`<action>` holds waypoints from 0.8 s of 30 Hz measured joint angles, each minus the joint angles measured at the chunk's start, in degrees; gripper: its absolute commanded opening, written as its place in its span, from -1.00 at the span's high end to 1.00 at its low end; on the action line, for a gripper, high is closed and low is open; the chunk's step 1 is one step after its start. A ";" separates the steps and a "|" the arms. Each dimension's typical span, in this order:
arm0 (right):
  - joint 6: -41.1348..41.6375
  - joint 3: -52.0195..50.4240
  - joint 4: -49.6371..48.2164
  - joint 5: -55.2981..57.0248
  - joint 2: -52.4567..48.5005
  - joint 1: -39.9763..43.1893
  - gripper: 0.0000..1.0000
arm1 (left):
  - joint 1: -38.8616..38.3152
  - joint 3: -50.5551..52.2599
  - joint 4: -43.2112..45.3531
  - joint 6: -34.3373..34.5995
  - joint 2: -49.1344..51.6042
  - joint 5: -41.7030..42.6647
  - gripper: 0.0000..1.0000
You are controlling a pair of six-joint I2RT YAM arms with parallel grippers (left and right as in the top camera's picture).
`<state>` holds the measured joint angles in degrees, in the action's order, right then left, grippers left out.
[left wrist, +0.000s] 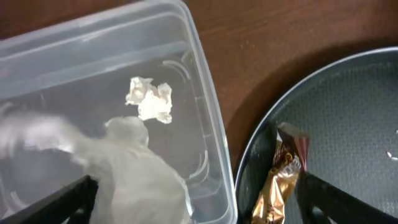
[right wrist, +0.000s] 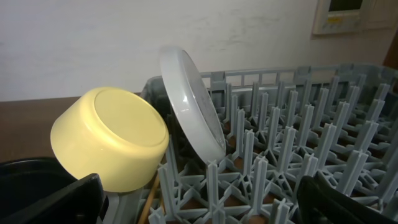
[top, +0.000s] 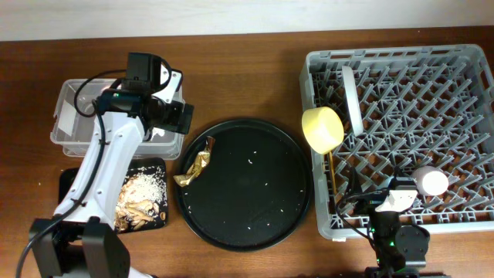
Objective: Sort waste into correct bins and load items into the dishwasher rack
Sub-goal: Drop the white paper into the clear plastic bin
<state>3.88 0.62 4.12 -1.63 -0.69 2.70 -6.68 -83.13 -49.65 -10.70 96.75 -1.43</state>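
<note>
My left gripper (top: 167,117) (left wrist: 199,208) is open over the right end of the clear tub (top: 68,123) (left wrist: 205,118). A blurred white napkin (left wrist: 137,177) lies between its fingers inside the tub, and a small crumpled piece (left wrist: 149,99) lies beyond it. The gold foil wrapper (top: 194,167) (left wrist: 280,186) lies on the round tray's left edge. Food scraps (top: 143,197) fill the shallow black tray (top: 68,181). My right gripper (top: 380,197) (right wrist: 199,208) is open and empty over the grey rack (top: 417,69) (right wrist: 292,155). The rack holds the yellow bowl (top: 323,128) (right wrist: 112,140), the plate (top: 351,96) (right wrist: 189,102) on edge, the pink cup (top: 432,182) and chopsticks (top: 330,179) (right wrist: 149,199). The blue cup is out of view.
The large round black tray (top: 255,201) (left wrist: 348,112) sits between the bins and the rack, with small white crumbs on it. Brown tabletop (top: 255,69) runs along the back.
</note>
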 measured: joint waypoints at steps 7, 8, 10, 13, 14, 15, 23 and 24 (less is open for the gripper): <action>-0.04 0.00 -0.02 0.02 0.00 0.00 -0.97 | 0.42 -0.22 -1.25 -1.57 -0.22 -1.42 -1.00; -0.04 0.00 0.00 0.00 0.00 0.00 -0.97 | 0.11 -0.22 -2.05 3.85 -0.22 -7.91 -0.99; -0.07 0.00 0.00 0.00 0.00 0.00 -0.97 | 0.31 -0.24 -2.95 3.72 -0.22 -10.10 -0.99; -0.04 0.00 0.00 0.00 0.00 0.00 -0.97 | -0.02 -0.24 0.22 -0.39 -0.22 -11.28 -0.99; -0.04 0.00 0.00 0.02 0.00 0.00 -0.97 | -0.11 -0.24 0.66 -1.79 -0.22 -9.49 -0.99; -0.04 0.00 0.00 0.02 0.00 0.00 -0.97 | -0.15 -0.24 1.22 -2.97 -0.20 -7.06 -0.99; -0.04 0.00 0.00 0.00 0.00 0.00 -0.97 | -8.72 -0.20 3.85 -3.21 12.35 -7.08 -0.99; -0.02 0.00 -0.02 0.00 0.00 0.00 -0.97 | -9.20 -0.20 3.19 -2.71 12.35 -8.35 -0.99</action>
<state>3.86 0.62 4.10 -1.63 -0.69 2.70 -15.88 -83.33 -46.46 -13.41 109.10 -9.78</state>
